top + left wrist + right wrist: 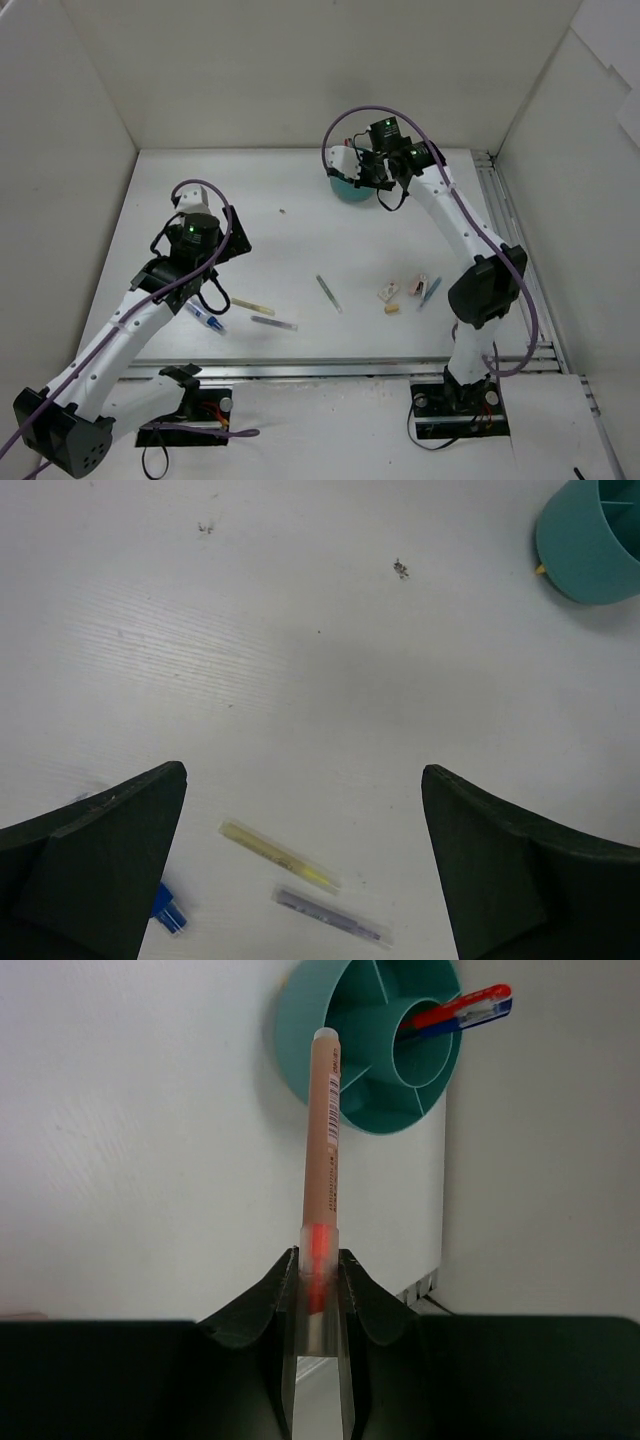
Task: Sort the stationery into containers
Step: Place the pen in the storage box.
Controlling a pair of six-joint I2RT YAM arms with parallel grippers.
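Right pincer (318, 1265) clamped on orange pen (325, 1140), tip over teal cup (300, 1030) | red pen (455, 1005) already in centre well | left pincer (303, 772) apart, empty | yellow pen (278, 856), grey pen (328, 914), erasers (392, 309) unsorted on surface (300, 660)

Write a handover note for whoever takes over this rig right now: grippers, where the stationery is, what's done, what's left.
Left gripper: open and empty, hovering over the yellow pen, grey pen and blue-and-white pen.
Right gripper: shut on the orange pen, which points at the teal cup and is not yet released.
Done: a red pen and a blue pen stand in the cup's central well.
Left: drop the orange pen, then collect the three pens on the left, the thin pen mid-table, two eraser blocks, a cream piece and a bluish pen.
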